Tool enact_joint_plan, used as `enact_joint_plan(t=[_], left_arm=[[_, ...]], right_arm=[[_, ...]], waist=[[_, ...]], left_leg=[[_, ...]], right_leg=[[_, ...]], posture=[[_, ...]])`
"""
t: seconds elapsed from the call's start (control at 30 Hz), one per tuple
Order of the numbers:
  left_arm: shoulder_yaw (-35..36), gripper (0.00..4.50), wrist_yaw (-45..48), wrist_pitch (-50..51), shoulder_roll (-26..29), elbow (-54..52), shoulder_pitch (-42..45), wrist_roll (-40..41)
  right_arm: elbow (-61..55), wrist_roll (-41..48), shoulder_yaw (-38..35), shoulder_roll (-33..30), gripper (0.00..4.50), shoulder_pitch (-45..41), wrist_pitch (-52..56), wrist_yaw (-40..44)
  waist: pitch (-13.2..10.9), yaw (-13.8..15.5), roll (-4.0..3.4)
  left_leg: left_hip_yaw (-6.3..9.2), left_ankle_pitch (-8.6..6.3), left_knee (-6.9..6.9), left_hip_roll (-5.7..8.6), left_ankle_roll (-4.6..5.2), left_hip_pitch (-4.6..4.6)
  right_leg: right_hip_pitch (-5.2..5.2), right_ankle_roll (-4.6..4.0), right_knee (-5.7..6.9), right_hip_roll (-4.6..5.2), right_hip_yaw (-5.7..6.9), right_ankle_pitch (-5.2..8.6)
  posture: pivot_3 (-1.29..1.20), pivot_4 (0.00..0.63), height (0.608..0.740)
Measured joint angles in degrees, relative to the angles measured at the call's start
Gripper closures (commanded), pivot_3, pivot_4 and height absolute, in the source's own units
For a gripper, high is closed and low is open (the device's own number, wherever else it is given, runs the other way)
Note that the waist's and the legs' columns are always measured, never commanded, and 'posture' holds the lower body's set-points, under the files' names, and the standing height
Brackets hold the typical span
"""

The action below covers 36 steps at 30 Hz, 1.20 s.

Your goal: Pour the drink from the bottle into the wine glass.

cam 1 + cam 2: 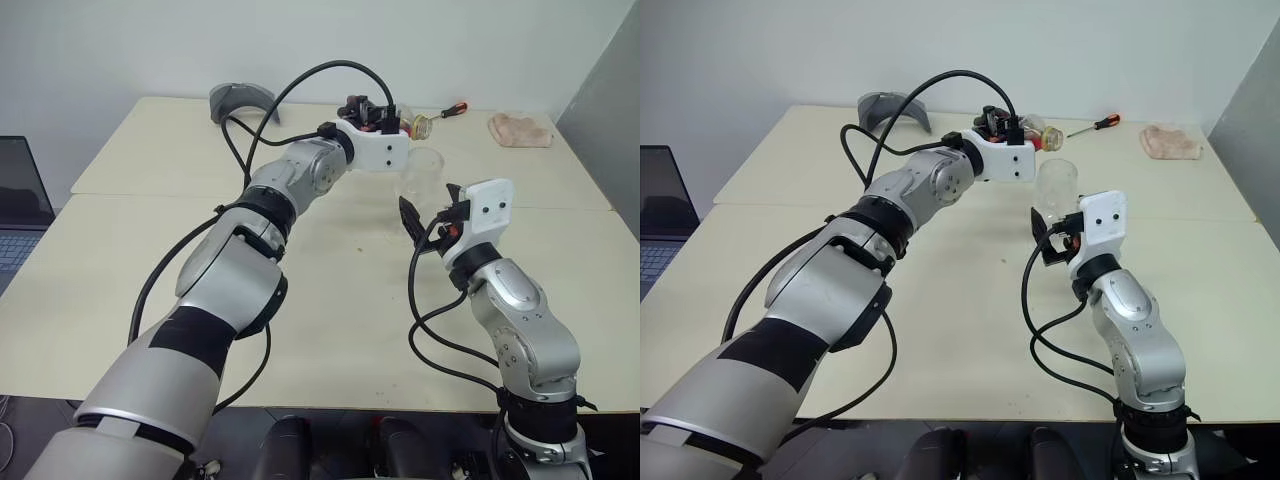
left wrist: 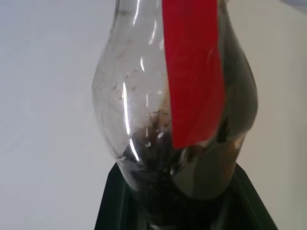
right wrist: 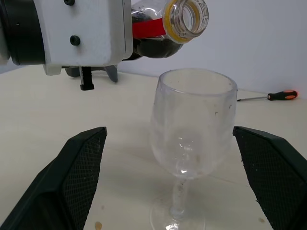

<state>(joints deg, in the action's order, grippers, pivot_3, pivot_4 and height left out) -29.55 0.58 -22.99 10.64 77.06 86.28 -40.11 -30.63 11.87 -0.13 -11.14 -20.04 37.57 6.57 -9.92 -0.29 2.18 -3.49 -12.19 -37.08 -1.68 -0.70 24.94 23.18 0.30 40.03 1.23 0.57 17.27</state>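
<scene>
The bottle (image 3: 163,28) is pinched in the left pincer (image 1: 385,118) and tipped nearly level, its uncapped mouth held just above and behind the rim of the wine glass (image 3: 192,139), with the dark drink (image 2: 163,191) pooled low in its body. The wine glass is seen standing upright on the bench (image 1: 330,330), centred between the spread fingers (image 3: 72,182) of the right pincer (image 1: 432,212), neither finger touching it. An orange-handled screwdriver (image 3: 273,96) is seen lying on the bench well behind the glass.
</scene>
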Motion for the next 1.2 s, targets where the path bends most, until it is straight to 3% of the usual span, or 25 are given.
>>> enact_joint_plan(t=[1.2], left_arm=[[-4.6,3.74,-5.0,0.5,0.5,1.4,2.8,-6.2]], right_arm=[[0.0,-1.6,0.7,0.0,0.0,-0.3,1.0,-0.2]], waist=[[0.0,0.0,0.0]], left_leg=[[0.0,0.04,-0.04,0.0,-0.04,0.0]], right_leg=[[0.0,0.0,0.04,0.0,0.0,0.0]], posture=[[0.0,0.15,0.74]])
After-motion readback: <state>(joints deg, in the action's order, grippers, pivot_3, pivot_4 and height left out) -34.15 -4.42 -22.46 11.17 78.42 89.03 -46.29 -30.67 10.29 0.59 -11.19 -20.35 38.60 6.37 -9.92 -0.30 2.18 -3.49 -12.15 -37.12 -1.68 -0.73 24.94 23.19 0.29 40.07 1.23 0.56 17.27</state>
